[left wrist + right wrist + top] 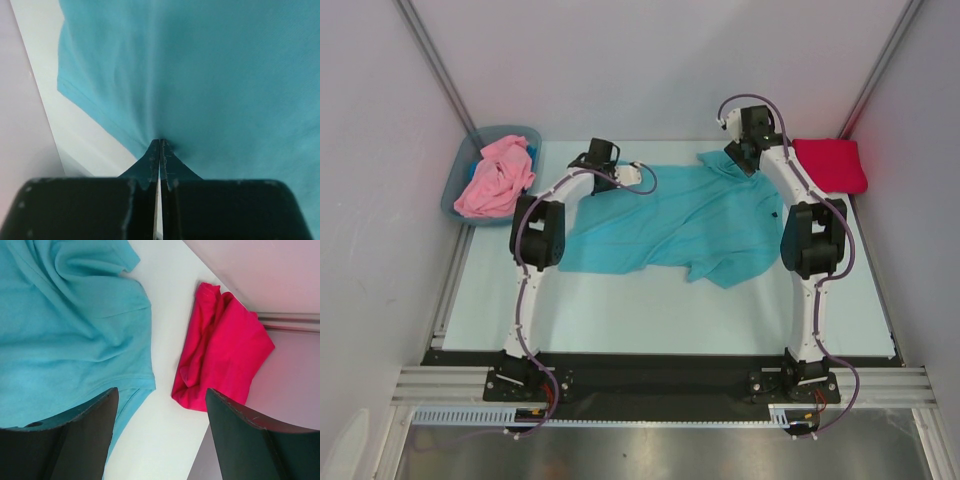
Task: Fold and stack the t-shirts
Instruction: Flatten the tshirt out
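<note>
Teal t-shirt (690, 225): spread out across the middle of the table (620, 310). It is mostly flat but wrinkled, and one sleeve juts toward the near side. Everything below is placed from this shirt.

Left gripper (159, 145): at the shirt's far-left part, close to the cloth's edge. Its two fingers are pressed tight together on a pinch of the teal fabric, and creases fan out from the tips.

Right gripper (161, 391): over the shirt's far-right corner. The fingers stand wide apart with nothing between them. One finger hangs above the teal edge, and the other is out past it on the side of the red t-shirt.

Red t-shirt (830, 165): a folded, slightly rumpled bundle just right of the teal shirt's far end. It does not touch the teal shirt; a strip of bare table shows between them.

Pink t-shirt (495, 178): well off to the teal shirt's left. It is crumpled in a heap and spills over the bin's near rim.

Bin (505, 130): grey-blue plastic, beyond the teal shirt's far-left corner. It holds the pink heap.
</note>
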`<state>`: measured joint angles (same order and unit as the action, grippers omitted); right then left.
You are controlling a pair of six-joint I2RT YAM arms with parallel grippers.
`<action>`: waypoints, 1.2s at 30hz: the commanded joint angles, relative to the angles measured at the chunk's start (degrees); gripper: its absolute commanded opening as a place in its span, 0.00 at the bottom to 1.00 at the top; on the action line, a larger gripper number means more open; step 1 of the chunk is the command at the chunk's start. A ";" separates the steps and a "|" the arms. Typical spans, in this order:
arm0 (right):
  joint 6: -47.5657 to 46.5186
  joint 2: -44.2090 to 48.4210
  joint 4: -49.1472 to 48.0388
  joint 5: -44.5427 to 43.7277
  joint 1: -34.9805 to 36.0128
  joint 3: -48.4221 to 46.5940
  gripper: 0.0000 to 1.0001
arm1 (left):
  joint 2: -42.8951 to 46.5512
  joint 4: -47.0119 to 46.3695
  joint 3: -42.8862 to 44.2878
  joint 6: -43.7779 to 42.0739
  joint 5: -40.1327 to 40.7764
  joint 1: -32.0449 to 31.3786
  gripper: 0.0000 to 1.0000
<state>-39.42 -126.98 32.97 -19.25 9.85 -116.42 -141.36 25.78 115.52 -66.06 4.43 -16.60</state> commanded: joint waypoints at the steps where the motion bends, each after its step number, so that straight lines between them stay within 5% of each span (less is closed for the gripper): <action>1: 0.92 -1.16 0.95 -0.09 0.52 -2.84 0.77 | -1.46 7.61 2.33 -0.65 1.02 3.76 0.00; 16: 1.01 -2.40 0.60 0.61 0.35 -4.16 0.77 | -0.94 9.55 -0.39 -0.74 7.35 8.07 0.00; 24: 2.07 -2.13 0.43 0.61 0.17 -2.94 0.77 | 3.72 8.59 4.88 4.53 0.50 7.46 0.00; 36: 1.28 -3.01 0.08 -0.27 0.09 -3.02 0.76 | 4.96 -4.76 5.14 8.23 -3.99 2.63 0.00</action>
<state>-38.20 -129.82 33.78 -19.03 10.15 -117.67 -138.96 26.22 118.02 -60.18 3.36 -12.45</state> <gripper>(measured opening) 0.764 0.006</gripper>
